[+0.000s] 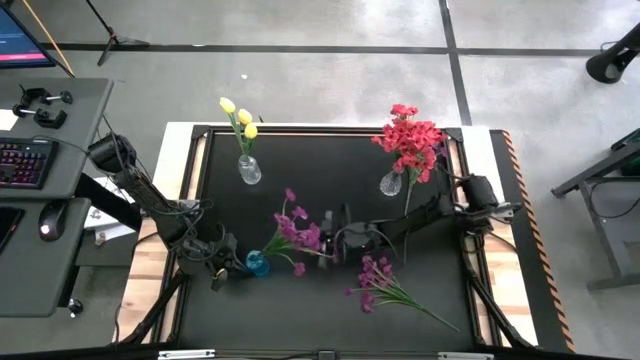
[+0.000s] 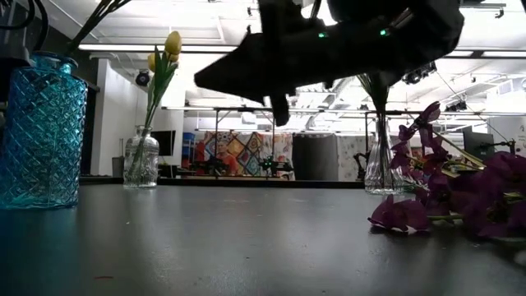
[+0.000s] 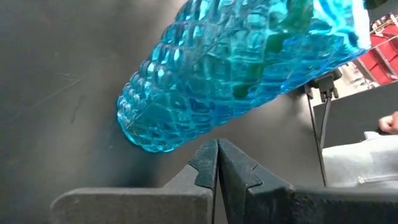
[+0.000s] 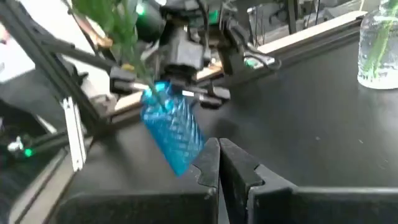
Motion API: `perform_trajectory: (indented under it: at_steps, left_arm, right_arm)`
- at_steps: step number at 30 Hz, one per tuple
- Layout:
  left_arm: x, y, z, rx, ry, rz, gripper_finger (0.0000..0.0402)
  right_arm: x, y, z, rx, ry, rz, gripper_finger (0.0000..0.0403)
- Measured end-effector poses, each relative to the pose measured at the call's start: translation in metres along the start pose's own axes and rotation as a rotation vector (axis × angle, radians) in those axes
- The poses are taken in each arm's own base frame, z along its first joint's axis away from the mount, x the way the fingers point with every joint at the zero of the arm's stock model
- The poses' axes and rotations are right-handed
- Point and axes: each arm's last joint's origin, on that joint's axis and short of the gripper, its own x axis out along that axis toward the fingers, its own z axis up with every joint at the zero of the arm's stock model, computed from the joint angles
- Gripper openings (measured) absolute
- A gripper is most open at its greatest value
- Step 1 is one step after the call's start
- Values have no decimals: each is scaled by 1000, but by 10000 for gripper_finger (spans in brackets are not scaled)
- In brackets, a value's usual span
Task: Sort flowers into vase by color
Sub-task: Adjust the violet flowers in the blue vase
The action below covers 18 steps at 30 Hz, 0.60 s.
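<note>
A blue glass vase (image 1: 257, 262) stands upright on the black table (image 1: 300, 160) near its left front, with purple flowers (image 1: 295, 232) in it leaning toward the right. My left gripper (image 3: 217, 149) is shut, low beside the vase's base on its left. My right gripper (image 4: 219, 152) is shut and hangs above the table right of the vase, pointing at it with nothing between its fingers. More purple flowers (image 1: 385, 285) lie loose on the table. Yellow flowers (image 1: 240, 115) stand in a clear vase (image 1: 248, 170), red flowers (image 1: 410, 140) in another (image 1: 391, 183). My left gripper's shut fingertips (image 3: 208, 158) stand close by the lower wall (image 3: 155, 137) of the blue vase, coming in low from the table's left. Whether they touch the glass I cannot tell.
The two clear vases stand toward the far edge, left and right. A raised black rim (image 1: 185, 160) frames the table. A desk with a keyboard (image 1: 25, 160) and a mouse (image 1: 50, 220) is at the left. Bare tabletop lies in the middle between the vases.
</note>
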Motion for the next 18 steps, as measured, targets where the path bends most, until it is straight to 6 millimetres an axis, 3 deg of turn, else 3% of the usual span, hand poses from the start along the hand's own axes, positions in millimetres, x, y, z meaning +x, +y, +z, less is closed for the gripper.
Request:
perform_trajectory:
  at_steps: [4,10,18]
  left_arm:
    - [0,1,0,4,3,8,0]
    - [0,1,-1,5,4,10,0]
    - [0,1,0,5,4,10,0]
  right_arm:
    - [19,3,2,32,-47,32,0]
    - [49,22,25,-12,-135,94,0]
    - [60,29,53,-74,-165,150,0]
